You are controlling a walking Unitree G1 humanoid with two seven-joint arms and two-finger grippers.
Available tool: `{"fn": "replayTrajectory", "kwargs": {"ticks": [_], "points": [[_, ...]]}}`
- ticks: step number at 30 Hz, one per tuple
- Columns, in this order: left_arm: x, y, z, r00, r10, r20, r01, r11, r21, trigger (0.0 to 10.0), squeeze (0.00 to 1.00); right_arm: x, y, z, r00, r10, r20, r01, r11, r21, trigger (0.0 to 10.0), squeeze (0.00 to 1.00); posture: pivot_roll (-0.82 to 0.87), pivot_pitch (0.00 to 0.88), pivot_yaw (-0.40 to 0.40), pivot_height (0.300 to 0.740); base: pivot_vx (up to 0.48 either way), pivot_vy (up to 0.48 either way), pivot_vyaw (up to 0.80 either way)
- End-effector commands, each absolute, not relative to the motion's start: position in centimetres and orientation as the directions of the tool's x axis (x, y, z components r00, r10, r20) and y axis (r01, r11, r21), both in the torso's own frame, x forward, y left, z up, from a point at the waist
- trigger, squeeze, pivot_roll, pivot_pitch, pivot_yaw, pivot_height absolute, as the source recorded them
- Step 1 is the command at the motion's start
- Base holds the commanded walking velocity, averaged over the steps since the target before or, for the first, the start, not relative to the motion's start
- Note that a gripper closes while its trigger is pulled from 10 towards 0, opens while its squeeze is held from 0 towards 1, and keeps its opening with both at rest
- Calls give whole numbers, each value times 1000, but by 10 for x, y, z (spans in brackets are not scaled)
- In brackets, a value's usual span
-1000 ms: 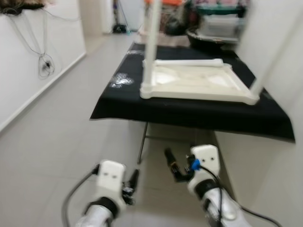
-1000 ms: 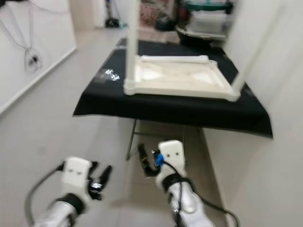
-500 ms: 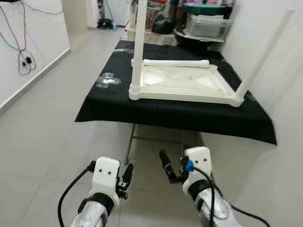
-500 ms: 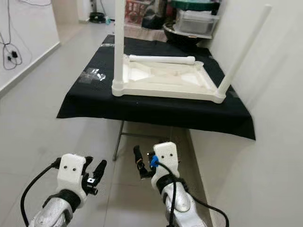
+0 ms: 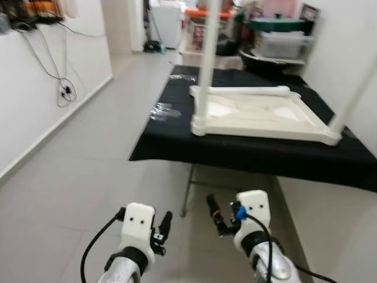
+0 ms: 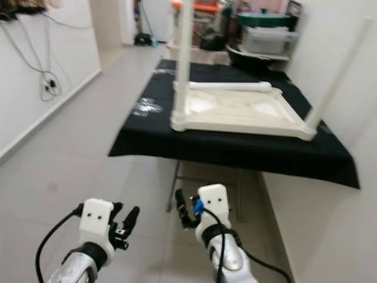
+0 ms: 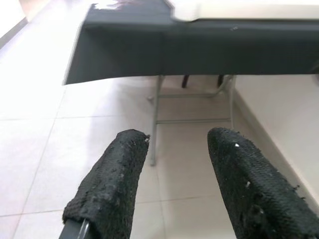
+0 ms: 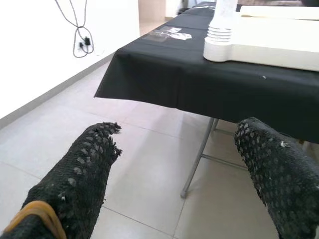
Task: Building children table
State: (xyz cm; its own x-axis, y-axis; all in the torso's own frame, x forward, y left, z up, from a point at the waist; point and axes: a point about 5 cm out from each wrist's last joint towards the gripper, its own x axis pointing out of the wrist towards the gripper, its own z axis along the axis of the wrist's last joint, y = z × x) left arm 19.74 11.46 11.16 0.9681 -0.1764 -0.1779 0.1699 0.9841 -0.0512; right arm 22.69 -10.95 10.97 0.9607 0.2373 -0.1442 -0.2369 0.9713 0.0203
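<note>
Grey floor tiles (image 5: 70, 177) run past a black-draped worktop (image 5: 171, 132). On it lies the upturned white table (image 5: 259, 115), two legs (image 5: 207, 53) standing up and a loose leg (image 5: 247, 91) resting across its far edge. Left gripper (image 5: 162, 227) and right gripper (image 5: 213, 211) hang low before the worktop, jaws apart and empty.

Cables (image 5: 63, 89) hang on the white wall (image 5: 35, 100); grey floor tiles (image 5: 88, 177).

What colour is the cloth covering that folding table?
Black. The cloth shows best in the right eye view, under the upturned cream children's table.
</note>
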Motion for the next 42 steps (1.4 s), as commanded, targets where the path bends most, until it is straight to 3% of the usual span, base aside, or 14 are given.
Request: {"fn": "replayTrajectory", "kwargs": {"ticks": [1,20,24,30,42], "points": [[196,110,110,966,-187,-180,180,982,-53,10000,0,225,-119,109,969,199,-146,-202,979,-6,10000,0,111,0,-114,740,0,0,0],[198,117,116,981,-129,-146,120,991,-66,10000,0,229,-122,109,971,190,-145,-195,981,-16,10000,0,109,0,-125,740,0,0,-211],[203,125,130,994,-76,-85,73,997,-35,10000,0,238,-129,114,982,150,-118,-153,988,-15,10000,0,110,0,-127,740,0,0,0],[218,175,159,988,144,49,-147,987,65,10000,0,268,-165,137,999,-32,-12,31,999,-41,10000,0,120,0,-135,740,0,0,0],[222,190,168,974,209,92,-217,972,89,10000,0,286,-181,150,996,-81,31,82,995,-53,10000,0,117,0,-139,740,0,0,0]]}}
